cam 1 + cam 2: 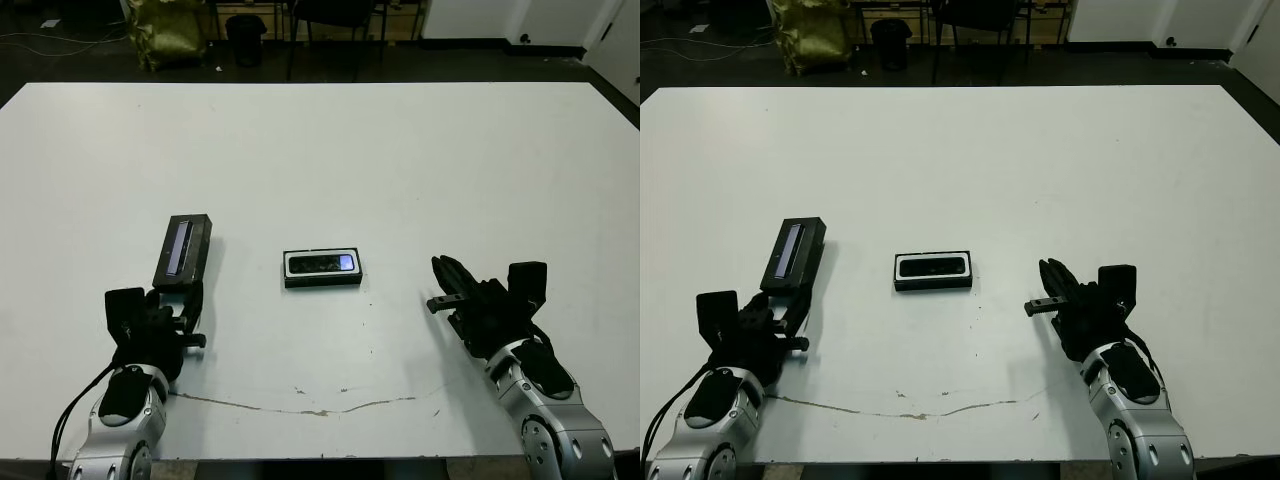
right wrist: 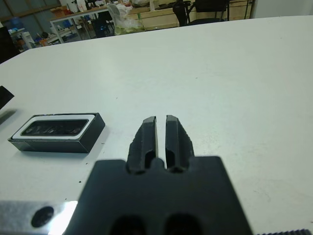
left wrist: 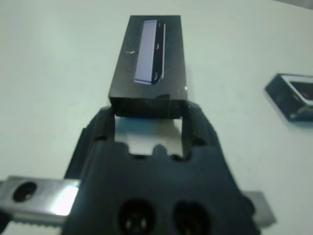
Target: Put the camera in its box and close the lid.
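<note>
The box [image 1: 322, 268] is being seen lying flat on the white worktop [image 1: 330, 150], about midway between the worktop's left and right edges and nearer the near edge than the far one. Its long axis is running parallel to the near edge. The camera [image 1: 322, 264] is being carried inside it, lengthwise along the white lining, with its bluish reflective patch pointing toward the worktop's right edge. The box is standing uncovered.

The lid [image 1: 183, 250] is being held at its near end by the left tool [image 3: 149, 126], toward the near left corner of the worktop. Its long axis is running away from the near edge toward the far edge, leaning slightly to the right, and the glossy grey-blue strip is facing upward. The left tool's fingers [image 3: 198, 125] are being pressed against the two long sides of the lid's near end, pinching it.

The right tool [image 2: 161, 139] is being held just above the worktop, nearer the near right corner, well apart from the box, with its fingers pressed almost together on nothing and pointing toward the far edge.
</note>
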### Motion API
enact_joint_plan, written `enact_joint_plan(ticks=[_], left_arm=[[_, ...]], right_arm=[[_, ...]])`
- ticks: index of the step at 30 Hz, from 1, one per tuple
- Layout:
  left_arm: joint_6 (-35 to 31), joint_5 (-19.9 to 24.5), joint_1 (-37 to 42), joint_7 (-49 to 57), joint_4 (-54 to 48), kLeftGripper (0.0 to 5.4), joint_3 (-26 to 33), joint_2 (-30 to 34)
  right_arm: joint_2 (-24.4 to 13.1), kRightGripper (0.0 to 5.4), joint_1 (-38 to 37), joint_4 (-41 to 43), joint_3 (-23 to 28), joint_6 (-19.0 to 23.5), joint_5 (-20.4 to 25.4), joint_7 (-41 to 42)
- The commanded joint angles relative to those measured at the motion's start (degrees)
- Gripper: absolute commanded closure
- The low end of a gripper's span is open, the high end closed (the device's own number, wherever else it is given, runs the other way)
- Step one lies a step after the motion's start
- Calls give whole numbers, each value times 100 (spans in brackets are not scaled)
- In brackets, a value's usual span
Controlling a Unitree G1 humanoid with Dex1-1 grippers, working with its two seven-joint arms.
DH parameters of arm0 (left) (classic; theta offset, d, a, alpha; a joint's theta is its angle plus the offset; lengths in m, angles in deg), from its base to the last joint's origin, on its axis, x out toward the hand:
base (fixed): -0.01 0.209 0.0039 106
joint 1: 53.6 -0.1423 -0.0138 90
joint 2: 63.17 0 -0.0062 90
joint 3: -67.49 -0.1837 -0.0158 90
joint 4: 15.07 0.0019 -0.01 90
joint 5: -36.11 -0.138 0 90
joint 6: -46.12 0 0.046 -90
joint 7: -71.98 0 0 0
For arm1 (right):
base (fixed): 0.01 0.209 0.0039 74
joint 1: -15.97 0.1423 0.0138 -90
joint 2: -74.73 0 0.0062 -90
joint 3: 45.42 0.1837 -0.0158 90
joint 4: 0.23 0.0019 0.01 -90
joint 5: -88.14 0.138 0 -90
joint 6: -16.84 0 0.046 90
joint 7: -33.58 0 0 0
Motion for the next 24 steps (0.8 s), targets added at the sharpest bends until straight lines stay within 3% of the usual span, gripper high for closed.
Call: enact_joint_plan(ticks=[1,10,19,24], left_arm=[[435,-265,-238,-77,-96,350,-213,173],[1195,-842,-312,-453,-29,350,-504,750],[1421,-620,-73,-1126,-141,350,-270,1328],[929,-407,269,-1603,-365,350,-131,1777]], right_arm=[[8,540,-73,-121,13,-38,2,13],[5,540,-93,-155,-25,-132,-19,61],[24,540,-77,-215,-17,-154,27,62],[8,540,-75,-195,-52,-130,-33,32]])
